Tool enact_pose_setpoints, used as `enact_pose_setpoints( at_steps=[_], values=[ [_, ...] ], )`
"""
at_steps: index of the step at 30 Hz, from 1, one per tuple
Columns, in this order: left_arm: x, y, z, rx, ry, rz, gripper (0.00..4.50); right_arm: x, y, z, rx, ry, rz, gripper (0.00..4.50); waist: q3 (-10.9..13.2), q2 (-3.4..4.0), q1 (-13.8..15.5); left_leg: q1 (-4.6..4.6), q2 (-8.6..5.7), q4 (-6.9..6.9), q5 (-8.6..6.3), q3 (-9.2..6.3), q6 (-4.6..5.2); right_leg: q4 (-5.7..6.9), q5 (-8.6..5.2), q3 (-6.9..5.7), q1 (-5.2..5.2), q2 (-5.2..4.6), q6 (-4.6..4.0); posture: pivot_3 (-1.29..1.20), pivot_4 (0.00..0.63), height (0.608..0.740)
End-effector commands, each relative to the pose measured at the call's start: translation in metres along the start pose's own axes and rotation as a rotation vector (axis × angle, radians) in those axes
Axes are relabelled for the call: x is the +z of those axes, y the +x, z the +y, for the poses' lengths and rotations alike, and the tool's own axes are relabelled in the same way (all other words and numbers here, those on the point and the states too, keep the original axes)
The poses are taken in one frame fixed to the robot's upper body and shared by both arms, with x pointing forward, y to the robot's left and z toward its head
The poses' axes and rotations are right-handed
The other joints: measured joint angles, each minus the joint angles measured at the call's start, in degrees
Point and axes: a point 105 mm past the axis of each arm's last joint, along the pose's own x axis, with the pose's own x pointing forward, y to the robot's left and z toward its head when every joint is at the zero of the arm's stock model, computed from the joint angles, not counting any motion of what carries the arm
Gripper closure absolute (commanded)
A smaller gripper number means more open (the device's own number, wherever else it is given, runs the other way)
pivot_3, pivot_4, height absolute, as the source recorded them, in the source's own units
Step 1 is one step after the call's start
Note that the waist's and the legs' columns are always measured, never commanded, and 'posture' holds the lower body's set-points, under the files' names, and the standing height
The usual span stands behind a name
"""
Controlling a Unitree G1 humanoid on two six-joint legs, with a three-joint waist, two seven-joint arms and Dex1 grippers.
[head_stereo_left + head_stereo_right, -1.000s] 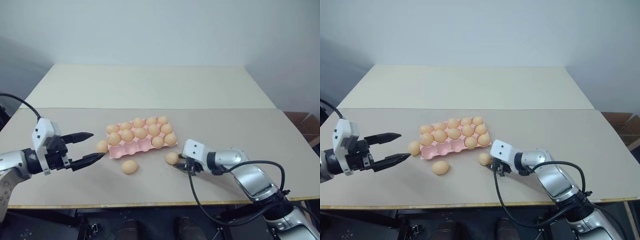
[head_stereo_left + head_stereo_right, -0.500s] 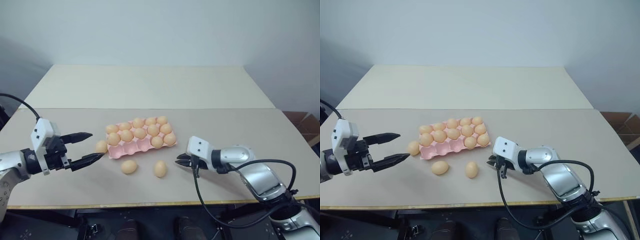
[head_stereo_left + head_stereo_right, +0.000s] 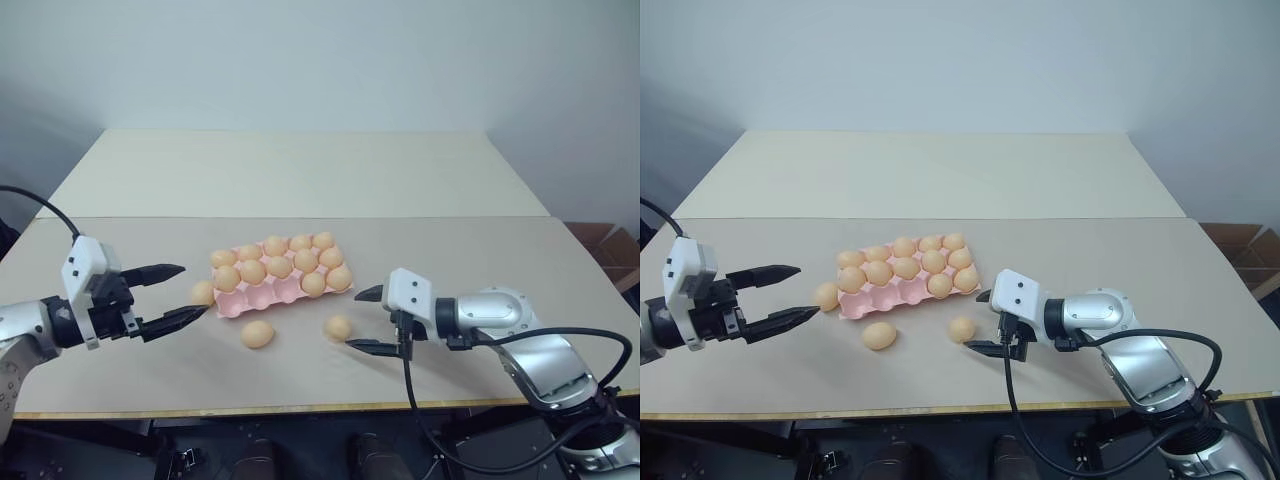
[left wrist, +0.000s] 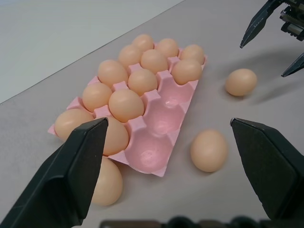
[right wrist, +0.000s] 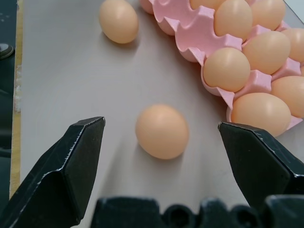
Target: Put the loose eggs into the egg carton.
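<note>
Released, one egg (image 3: pixel 338 327) now lies free at lower centre below the carton (image 3: pixel 262 296); right gripper (image 3: pixel 366 320) and left gripper (image 3: pixel 177 293) both gape empty.

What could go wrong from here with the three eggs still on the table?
1. The egg in front of the open right gripper lies free on the smooth table; a finger's nudge could roll it away.
2. The egg against the egg carton sits close to the left gripper; closing there might catch the carton's edge.
3. The empty cups lie beside filled ones, so placing risks knocking seated eggs.
</note>
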Motion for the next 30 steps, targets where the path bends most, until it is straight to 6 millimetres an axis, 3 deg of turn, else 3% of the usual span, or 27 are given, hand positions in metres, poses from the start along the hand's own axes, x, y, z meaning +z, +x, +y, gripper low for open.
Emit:
enact_pose_setpoints(
  at_steps=[1, 15, 30],
  values=[
    [0.010, -0.005, 0.002, 0.012, 0.048, -0.013, 0.00, 0.010, -0.022, -0.008, -0.020, -0.051, -0.051, 0.02, 0.0, 0.00, 0.1, 0.00, 0.00, 0.00, 0.00, 0.00, 0.00, -0.01, 0.00, 0.01, 0.01, 0.00, 0.00, 0.00, 0.150, 0.740],
    [0.010, -0.003, 0.001, 0.008, 0.047, -0.016, 0.00, 0.000, -0.037, -0.003, 0.041, -0.082, -0.031, 0.02, 0.0, -0.02, 0.0, 0.03, 0.00, 0.00, 0.00, 0.01, 0.00, 0.00, 0.00, 0.01, 0.02, 0.00, -0.01, 0.00, 0.150, 0.740],
    [0.010, -0.004, 0.000, 0.008, 0.049, -0.012, 0.00, -0.016, 0.000, -0.002, 0.038, -0.084, 0.003, 0.02, 0.0, -0.02, 0.0, 0.03, 0.00, 0.00, 0.00, 0.01, 0.00, 0.00, 0.00, 0.01, 0.02, 0.00, 0.00, 0.00, 0.150, 0.740]
  ],
)
